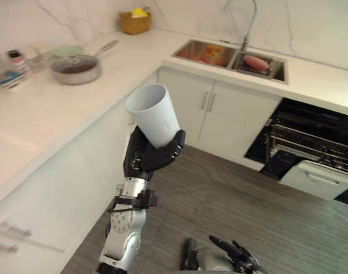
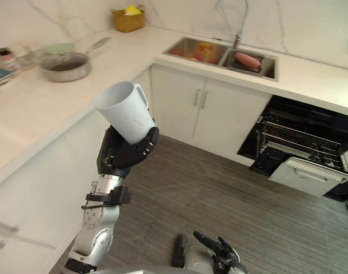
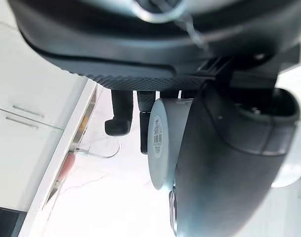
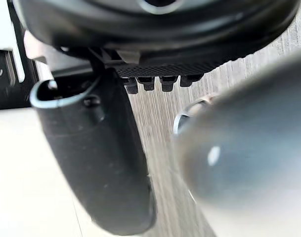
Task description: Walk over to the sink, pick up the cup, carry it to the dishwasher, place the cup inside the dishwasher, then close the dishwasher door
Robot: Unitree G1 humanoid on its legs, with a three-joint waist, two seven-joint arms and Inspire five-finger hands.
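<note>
So this one was squarely in the carry step. The cup point(image 1: 155, 117), plain white, was up in the air in the left hand point(image 1: 152, 153), with the fingers and thumb curled round its lower half. It sat tilted, mouth leaning up and toward the counter point(image 1: 59, 108), well above the floor point(image 1: 231, 205). The left wrist view showed the same thing from underneath: the cup's base tucked against the palm with the thumb wrapped across it.

The sink point(image 1: 232, 60) was off in the far corner, well apart from the cup, so I'd say pickup was done. The dishwasher point(image 1: 311, 142) stood over on the right under the counter, its white door point(image 1: 316, 180) dropped open and a wire rack showing inside. Nothing was placed yet.

The right hand point(image 1: 228, 251) hung low near the floor. Its fingers were open, not curled.

Next bit, as I read it: turn and walk right, keep the grip firm, then lower the cup into the rack without clipping the door. Closing comes after.
</note>
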